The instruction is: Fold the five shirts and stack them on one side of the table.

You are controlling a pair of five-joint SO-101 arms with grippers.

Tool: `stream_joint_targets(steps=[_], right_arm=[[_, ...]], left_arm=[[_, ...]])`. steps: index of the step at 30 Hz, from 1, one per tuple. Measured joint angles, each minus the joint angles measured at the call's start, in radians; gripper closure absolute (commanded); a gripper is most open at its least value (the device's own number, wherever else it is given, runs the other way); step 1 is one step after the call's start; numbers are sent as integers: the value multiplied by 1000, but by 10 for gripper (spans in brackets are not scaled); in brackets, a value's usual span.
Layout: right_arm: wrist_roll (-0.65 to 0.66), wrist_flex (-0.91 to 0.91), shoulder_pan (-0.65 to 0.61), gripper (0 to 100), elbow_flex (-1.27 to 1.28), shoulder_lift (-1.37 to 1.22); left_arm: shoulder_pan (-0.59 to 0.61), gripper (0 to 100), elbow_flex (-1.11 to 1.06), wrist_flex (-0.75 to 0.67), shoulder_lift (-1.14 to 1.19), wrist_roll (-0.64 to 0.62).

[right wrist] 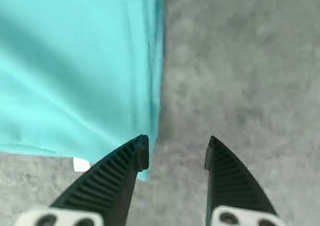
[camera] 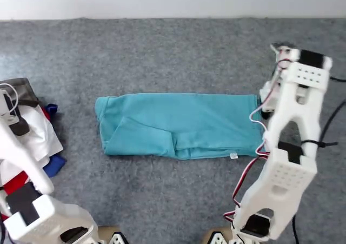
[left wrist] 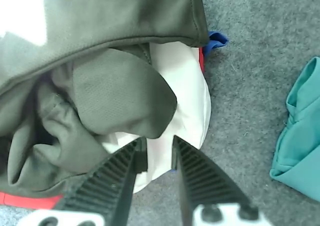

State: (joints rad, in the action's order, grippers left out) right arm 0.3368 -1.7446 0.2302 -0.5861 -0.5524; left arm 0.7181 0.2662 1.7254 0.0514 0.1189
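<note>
Partly open at right end effector [right wrist: 177,141] astride teal shirt [right wrist: 75,60] edge; barely parted, empty, at left end effector [left wrist: 157,141] above white shirt [left wrist: 187,95].

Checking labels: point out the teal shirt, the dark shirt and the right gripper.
teal shirt [camera: 178,125]: high view, middle of the folded cloth.
dark shirt [left wrist: 120,90]: left wrist view, its loose flap.
right gripper [right wrist: 177,147]: right wrist view, between its fingertips.

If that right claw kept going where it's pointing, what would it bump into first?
Likely the edge of the teal shirt: the right gripper points down with one finger over that edge, the other over the grey table cover. Its height above them is unclear.
</note>
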Motion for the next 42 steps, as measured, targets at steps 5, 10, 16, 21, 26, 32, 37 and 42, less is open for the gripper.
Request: stream_joint_targets(steps=[5,10,16,21,26,32,37,42], right_arm=[[6,137,-89,910,-9,-121],[15,307,-110,957,-9,-226],[127,468,-104,959,-8,-272],[155,555,-77,959,-9,-282],[155,477,-75,954,-12,-256],[61,232,-115,812,-12,-123],[-80,75,-146,636,-12,-64],[-167,35,-141,634,-12,-80]], left_arm=[[0,905,0,0,0,0],[0,906,0,0,0,0],[0,906,0,5,0,0],[0,906,0,9,0,0],[0,906,0,9,0,0],[0,906,0,9,0,0],[0,906,0,9,0,0],[0,906,0,9,0,0]])
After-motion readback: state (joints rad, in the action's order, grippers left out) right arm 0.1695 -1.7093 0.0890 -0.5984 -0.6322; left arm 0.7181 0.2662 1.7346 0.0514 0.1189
